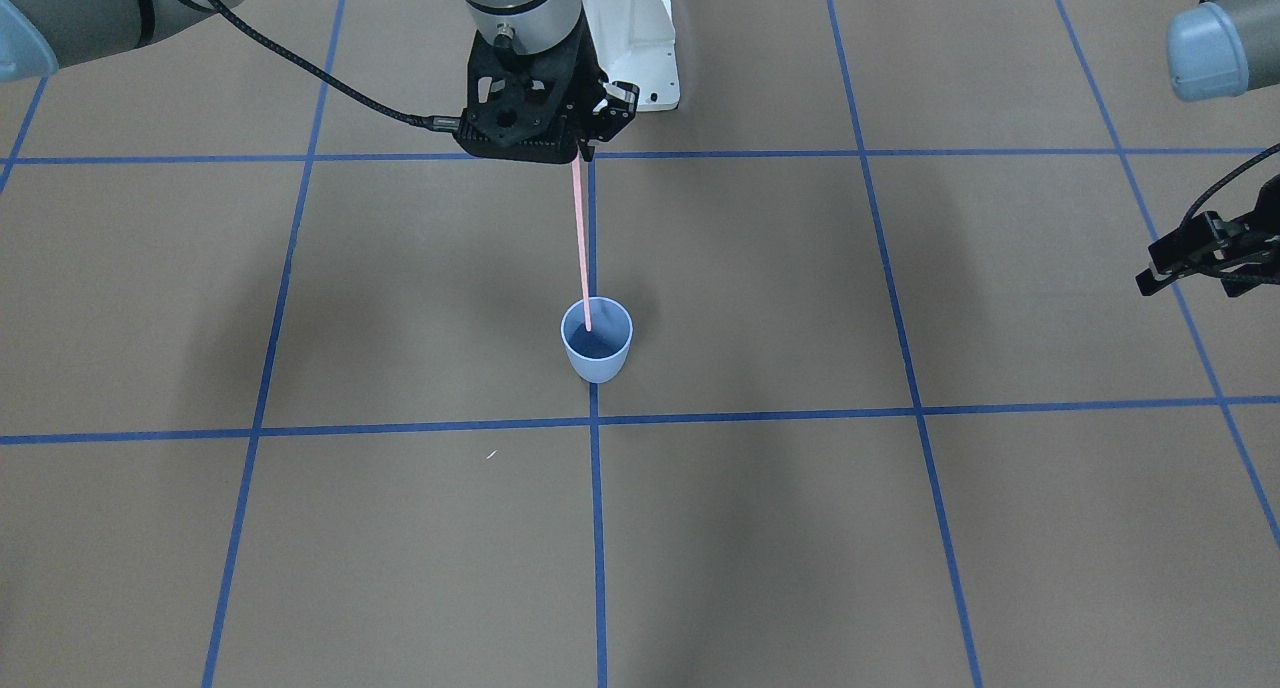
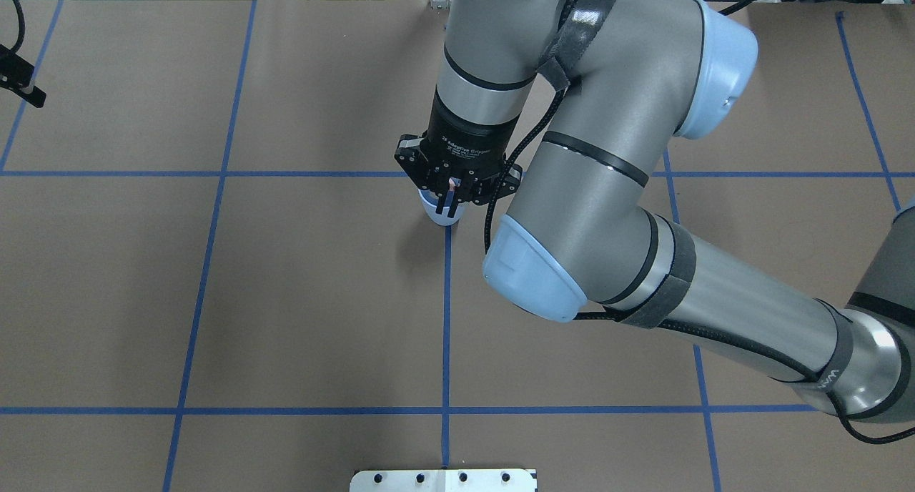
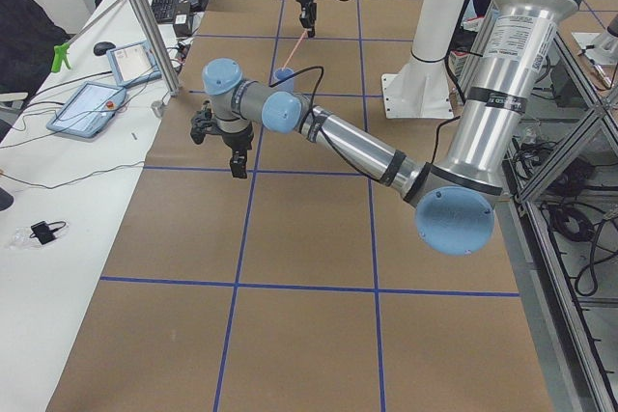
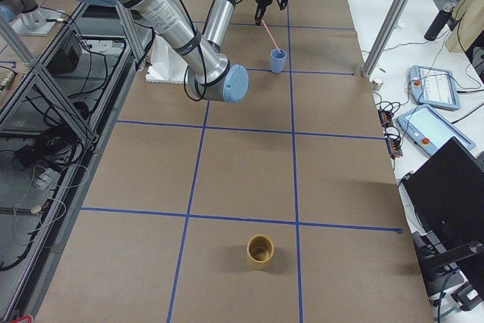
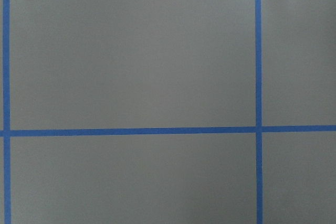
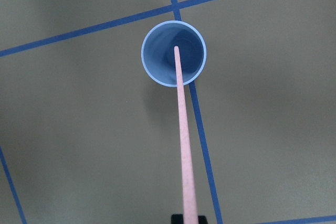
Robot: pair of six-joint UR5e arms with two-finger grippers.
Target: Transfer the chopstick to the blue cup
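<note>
Brown surface (image 1: 300, 528) gridded in blue tape (image 1: 595, 528), and the blue cup (image 1: 597, 353) is standing upright at centre. From the cup's 12 o'clock in the front view, the right gripper (image 1: 580, 153) is clamping the chopstick (image 1: 580, 248), its tip dipping inside the cup. The left gripper (image 1: 1190, 258) is hanging at 3 o'clock; it is open.
</note>
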